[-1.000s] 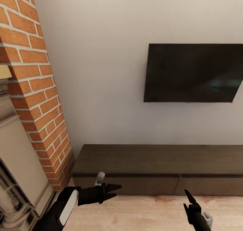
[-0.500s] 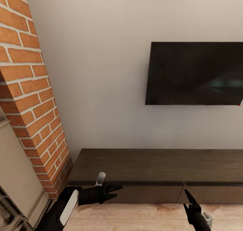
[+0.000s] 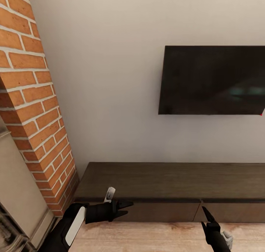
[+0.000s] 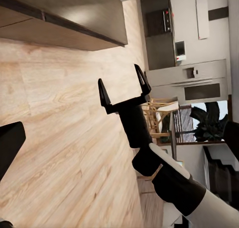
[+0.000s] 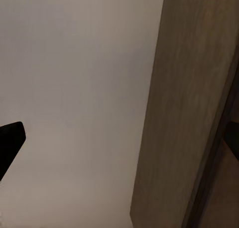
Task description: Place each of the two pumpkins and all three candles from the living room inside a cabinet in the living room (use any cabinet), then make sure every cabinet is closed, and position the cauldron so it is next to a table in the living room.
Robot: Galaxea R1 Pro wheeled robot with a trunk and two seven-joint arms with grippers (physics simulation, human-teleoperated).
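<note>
The cabinet (image 3: 173, 185) runs long along the wall under the TV (image 3: 213, 81), drawers shut, straight ahead of both arms. The left claw (image 3: 123, 209), spread and empty, hovers just before its left drawer front and looks nearer; the right claw (image 3: 207, 217), spread in the left wrist view, sits lower. Brick column (image 3: 33, 108) crowds the left; bare floor (image 3: 154, 237) lies between.

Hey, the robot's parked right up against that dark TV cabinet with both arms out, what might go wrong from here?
1. The cabinet has both drawer fronts shut, and the left tool sits close in front of one; pulling it open may leave little room before the robot.
2. The right tool points up near the cabinet's front edge and might clip it when the arm moves.
3. The brick column stands close on the left, so swinging the left arm outward could hit it.
</note>
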